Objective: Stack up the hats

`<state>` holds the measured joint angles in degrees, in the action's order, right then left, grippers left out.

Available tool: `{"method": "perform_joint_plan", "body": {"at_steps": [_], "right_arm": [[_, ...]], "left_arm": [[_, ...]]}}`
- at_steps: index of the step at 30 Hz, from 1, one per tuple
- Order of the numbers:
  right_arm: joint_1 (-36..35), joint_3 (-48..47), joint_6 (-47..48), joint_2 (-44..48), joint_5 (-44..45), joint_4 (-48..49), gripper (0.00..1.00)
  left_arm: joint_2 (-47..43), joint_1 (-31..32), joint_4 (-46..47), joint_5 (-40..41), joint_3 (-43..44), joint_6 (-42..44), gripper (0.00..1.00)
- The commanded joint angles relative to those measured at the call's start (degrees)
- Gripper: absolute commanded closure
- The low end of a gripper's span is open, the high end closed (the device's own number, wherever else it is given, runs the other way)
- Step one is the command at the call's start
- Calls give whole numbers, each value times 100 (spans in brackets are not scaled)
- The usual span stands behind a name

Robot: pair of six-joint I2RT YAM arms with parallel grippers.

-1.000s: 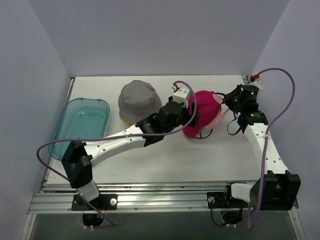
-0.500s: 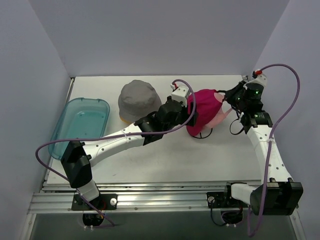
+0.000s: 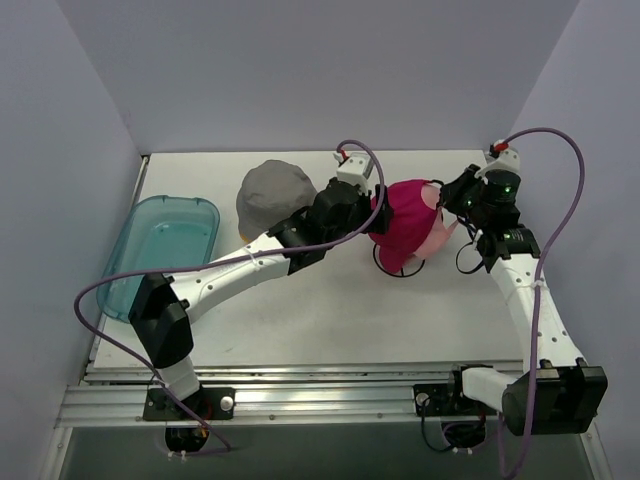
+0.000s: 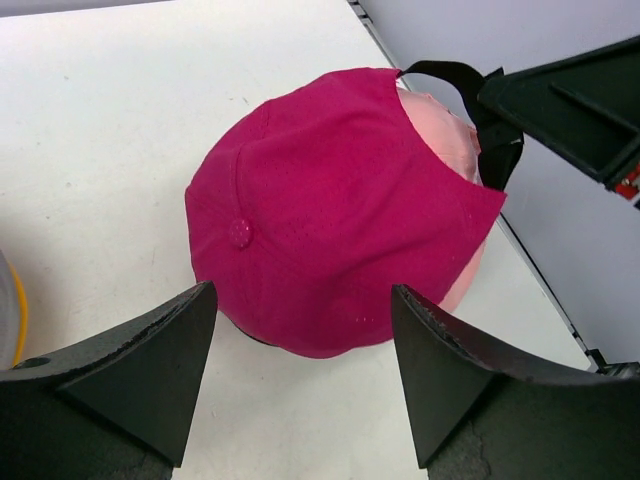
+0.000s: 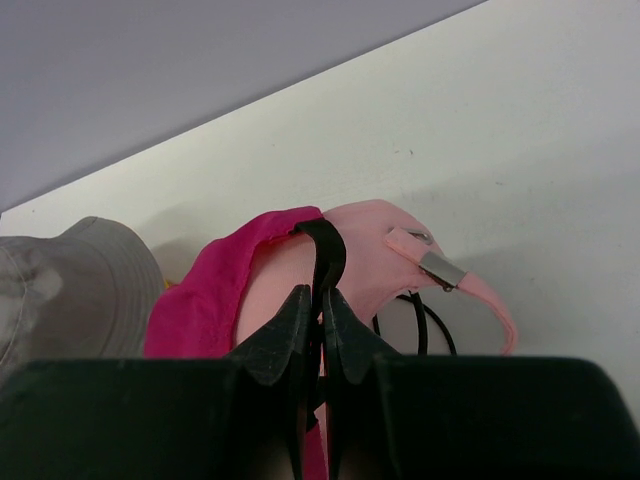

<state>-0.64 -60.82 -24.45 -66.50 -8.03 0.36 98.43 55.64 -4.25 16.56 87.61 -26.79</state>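
Observation:
The magenta baseball cap lies over the light pink baseball cap at mid table. My left gripper hovers open just left of it, one finger on each side of the crown's near edge, holding nothing. From the right, my right gripper is shut on the magenta cap's black back strap. The grey bucket hat sits farther left over the yellow bucket hat, of which only a rim edge shows.
A translucent teal tray lies along the left edge. A black wire loop pokes out from under the caps. The pink cap's strap with a metal buckle sticks out to the right. Walls stand close on three sides.
My left gripper has swung toward the back of the table, staying open beside the magenta cap. The cap has stayed about where it was over the pink one, with the right gripper still clamped on its strap.

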Motion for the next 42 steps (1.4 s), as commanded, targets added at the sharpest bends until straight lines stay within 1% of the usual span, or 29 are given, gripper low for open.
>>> {"method": "perform_joint_plan", "body": {"at_steps": [1,9,12,16,18,19,23,24,27,28,29,31,37,42], "right_arm": [[-67,105,159,181,-58,386,100],[-76,123,221,260,47,403,100],[-67,123,221,260,21,421,100],[-76,158,203,252,-23,474,100],[-76,175,203,234,-40,474,100],[-76,175,212,243,-67,482,100],[-76,167,265,269,-67,482,100],[-76,167,274,269,-67,491,100],[-76,140,300,295,-128,631,100],[-85,132,300,287,-163,684,100],[-85,123,300,269,-216,737,100],[-111,70,318,208,-383,808,100],[-445,114,484,278,-410,1018,100],[-647,96,511,366,-524,1142,100]], "left_arm": [[246,-62,-84,-188,536,-46,21],[615,-237,-50,-530,634,-116,26],[668,-308,91,-715,538,-160,28],[739,-360,266,-882,520,-160,30],[774,-387,320,-1040,511,-152,36],[783,-396,528,-1093,511,-152,39],[826,-396,566,-1181,564,-152,62],[835,-396,548,-1190,590,-143,72],[871,-396,443,-1181,687,-99,85],[879,-396,434,-1164,704,-90,93],[879,-396,312,-1146,748,-81,97],[871,-396,188,-1085,766,-72,98],[748,-378,127,-927,731,-20,98],[441,-378,100,-759,599,42,98]]}}
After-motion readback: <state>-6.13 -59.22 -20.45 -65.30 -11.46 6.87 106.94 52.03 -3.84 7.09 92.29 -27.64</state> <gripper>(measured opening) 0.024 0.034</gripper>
